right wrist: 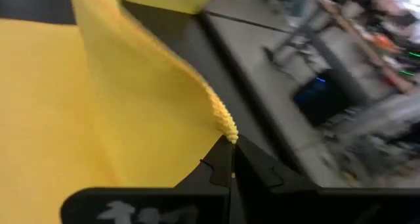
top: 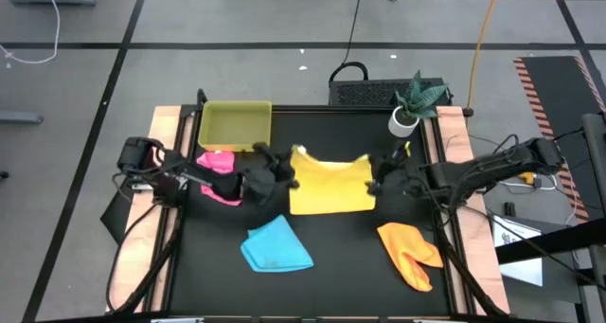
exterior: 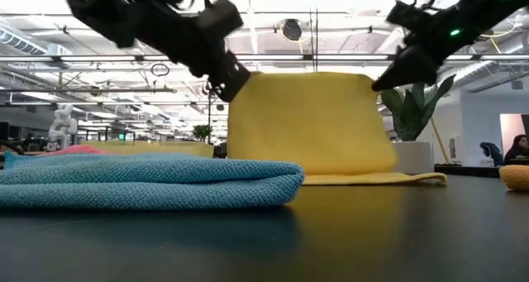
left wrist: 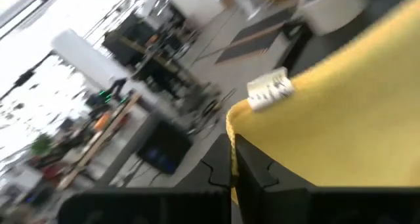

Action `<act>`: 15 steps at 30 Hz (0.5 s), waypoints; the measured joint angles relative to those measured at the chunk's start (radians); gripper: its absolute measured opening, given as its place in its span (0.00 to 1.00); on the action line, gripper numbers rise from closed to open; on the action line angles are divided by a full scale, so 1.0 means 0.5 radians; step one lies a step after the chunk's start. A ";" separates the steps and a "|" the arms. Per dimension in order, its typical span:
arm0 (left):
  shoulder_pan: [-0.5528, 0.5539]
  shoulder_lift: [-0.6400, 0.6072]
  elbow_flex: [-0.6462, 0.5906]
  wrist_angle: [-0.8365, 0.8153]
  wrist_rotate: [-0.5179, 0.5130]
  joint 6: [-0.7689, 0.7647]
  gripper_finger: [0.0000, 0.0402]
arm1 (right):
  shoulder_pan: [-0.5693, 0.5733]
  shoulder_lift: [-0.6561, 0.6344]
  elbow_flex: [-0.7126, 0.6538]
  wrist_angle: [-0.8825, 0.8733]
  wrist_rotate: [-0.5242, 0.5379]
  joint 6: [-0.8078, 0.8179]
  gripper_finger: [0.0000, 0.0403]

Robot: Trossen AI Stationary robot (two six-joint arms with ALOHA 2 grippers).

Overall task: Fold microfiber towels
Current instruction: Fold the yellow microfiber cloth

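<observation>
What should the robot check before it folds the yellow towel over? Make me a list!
1. Left gripper pinching a corner of the yellow towel: ok, the left wrist view shows the cloth between its shut fingers.
2. Right gripper pinching the other corner: ok, shut on the edge in the right wrist view.
3. Both corners lifted: ok, the low view shows the towel hanging like a curtain between the arms.
4. Bottom edge resting on the table: ok, it lies flat in the low view.
5. Blue towel, pink towel and orange towel out of the way: ok, all lie apart from the yellow one.
6. Towel hanging straight, no twist: cannot tell.
</observation>
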 joint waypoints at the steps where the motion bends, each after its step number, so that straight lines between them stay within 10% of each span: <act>1: 0.068 0.000 -0.001 -0.001 0.025 0.018 0.01 | -0.069 0.012 0.000 0.036 0.035 -0.058 0.00; 11: 0.641 0.000 -0.001 0.181 0.580 -0.128 0.01 | -0.696 0.180 -0.050 0.732 0.057 -0.657 0.00; 15: 0.683 0.000 -0.001 -0.018 0.868 -0.286 0.01 | -0.787 0.217 -0.182 0.839 -0.258 -0.681 0.00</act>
